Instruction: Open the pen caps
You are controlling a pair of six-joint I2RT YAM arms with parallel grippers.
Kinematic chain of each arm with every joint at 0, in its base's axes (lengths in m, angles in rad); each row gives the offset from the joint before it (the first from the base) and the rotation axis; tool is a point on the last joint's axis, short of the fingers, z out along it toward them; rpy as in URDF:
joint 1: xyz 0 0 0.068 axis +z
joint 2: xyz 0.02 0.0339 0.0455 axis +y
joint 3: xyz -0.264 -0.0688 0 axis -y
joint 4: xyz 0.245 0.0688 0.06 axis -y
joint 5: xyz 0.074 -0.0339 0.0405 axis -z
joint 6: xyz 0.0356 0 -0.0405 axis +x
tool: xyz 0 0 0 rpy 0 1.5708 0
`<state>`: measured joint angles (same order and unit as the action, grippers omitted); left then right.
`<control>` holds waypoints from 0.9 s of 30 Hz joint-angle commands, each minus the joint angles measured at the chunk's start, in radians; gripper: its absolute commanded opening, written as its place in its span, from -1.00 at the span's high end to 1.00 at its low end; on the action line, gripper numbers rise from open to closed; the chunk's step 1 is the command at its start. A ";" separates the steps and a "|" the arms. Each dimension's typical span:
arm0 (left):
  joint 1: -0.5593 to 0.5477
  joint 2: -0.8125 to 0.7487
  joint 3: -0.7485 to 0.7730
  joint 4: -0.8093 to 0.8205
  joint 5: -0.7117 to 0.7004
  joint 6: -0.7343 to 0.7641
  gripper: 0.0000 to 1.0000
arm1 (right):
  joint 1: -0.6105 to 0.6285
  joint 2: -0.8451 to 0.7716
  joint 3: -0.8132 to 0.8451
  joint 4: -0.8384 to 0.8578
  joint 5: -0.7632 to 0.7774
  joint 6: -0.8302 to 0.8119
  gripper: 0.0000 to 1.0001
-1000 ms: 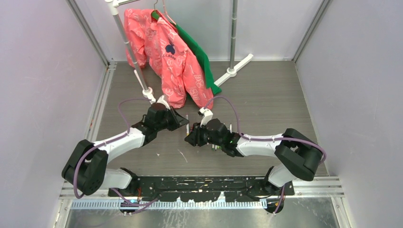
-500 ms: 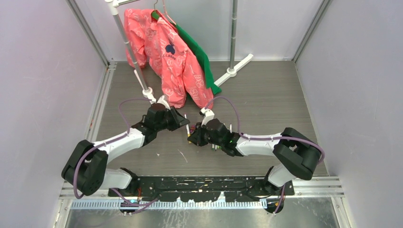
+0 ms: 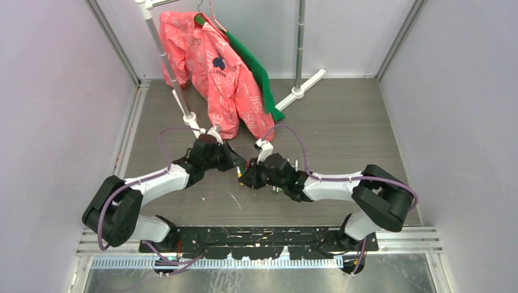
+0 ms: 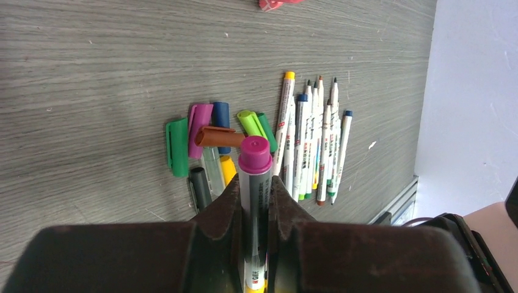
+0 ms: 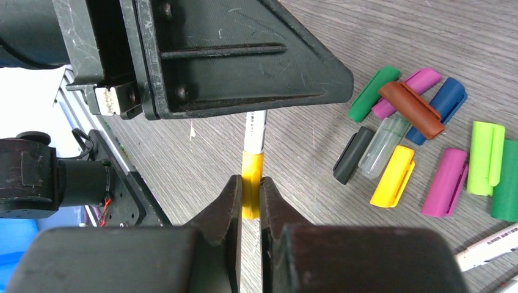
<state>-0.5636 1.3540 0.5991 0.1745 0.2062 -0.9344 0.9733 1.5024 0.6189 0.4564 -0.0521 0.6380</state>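
Observation:
My left gripper [image 4: 253, 183] is shut on the barrel of a white pen [image 4: 255, 201], whose magenta end [image 4: 255, 154] sticks out past the fingertips. My right gripper [image 5: 250, 183] is shut on that pen's yellow cap [image 5: 251, 174], and the white barrel [image 5: 255, 131] runs from it into the left gripper. In the top view the left gripper [image 3: 234, 162] and right gripper [image 3: 247, 176] meet tip to tip above the table. Loose pen caps lie on the table: green [image 5: 372, 93], brown [image 5: 410, 108], blue [image 5: 449, 97], yellow [image 5: 393, 176], magenta [image 5: 445, 182] and lime [image 5: 486, 157].
A row of uncapped white pens [image 4: 311, 146] lies beside the loose caps [image 4: 207, 140]. A pink jacket [image 3: 214, 73] and a green garment [image 3: 256, 70] hang from a rack [image 3: 299, 49] at the back. The grey walls close in both sides.
My left gripper has moved only slightly right and nearer. The right gripper has barely moved.

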 commanded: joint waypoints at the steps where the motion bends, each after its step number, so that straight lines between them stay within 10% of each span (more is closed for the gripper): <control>1: -0.019 -0.038 0.046 -0.024 -0.057 0.024 1.00 | 0.004 -0.044 0.032 0.015 0.021 -0.024 0.98; 27: -0.073 0.138 0.379 -0.310 -0.639 0.036 1.00 | 0.083 0.097 0.200 -0.483 0.555 -0.046 0.98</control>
<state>-0.6468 1.5085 0.9199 -0.1738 -0.1764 -0.9016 1.0512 1.5715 0.8066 0.2146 0.3607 0.5667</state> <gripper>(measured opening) 0.120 0.140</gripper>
